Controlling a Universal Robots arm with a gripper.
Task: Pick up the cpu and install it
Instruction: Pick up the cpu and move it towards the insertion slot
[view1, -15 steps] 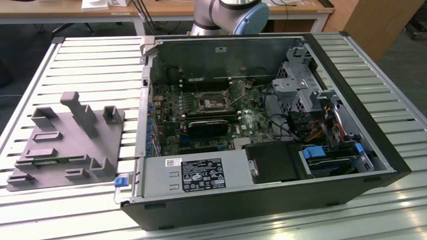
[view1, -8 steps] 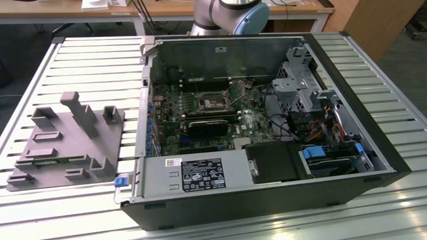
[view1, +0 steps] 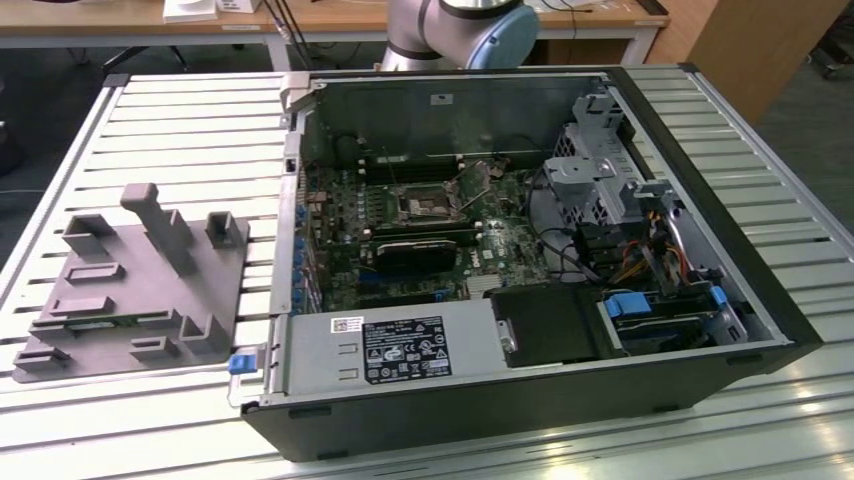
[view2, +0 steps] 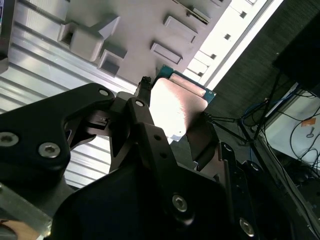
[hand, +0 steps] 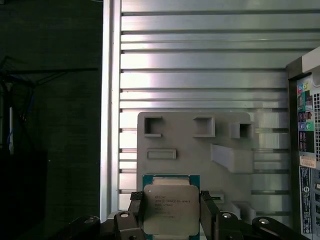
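above the grey block, cpu pinched in the gripper

in the first wrist view the cpu (hand: 170, 212) sits between the gripper (hand: 172, 206) fingers (hand: 208, 214), which press on two opposite sides of it. it is a flat square with a pale silver metal lid carrying faint print and a thin green board rim showing around the lid. behind it, apart from it, lie the grey fixture block (hand: 195, 150) and the slatted table (hand: 200, 55). the table's long edge runs just beside the block, with dark floor beyond. on the block's other side stands the computer case (hand: 305, 125). in the exterior view the case is open, and the socket (view1: 430, 207) lies mid-board, with a drive cage (view1: 594, 150) and cables (view1: 654, 250) crowding the exterior view's right.
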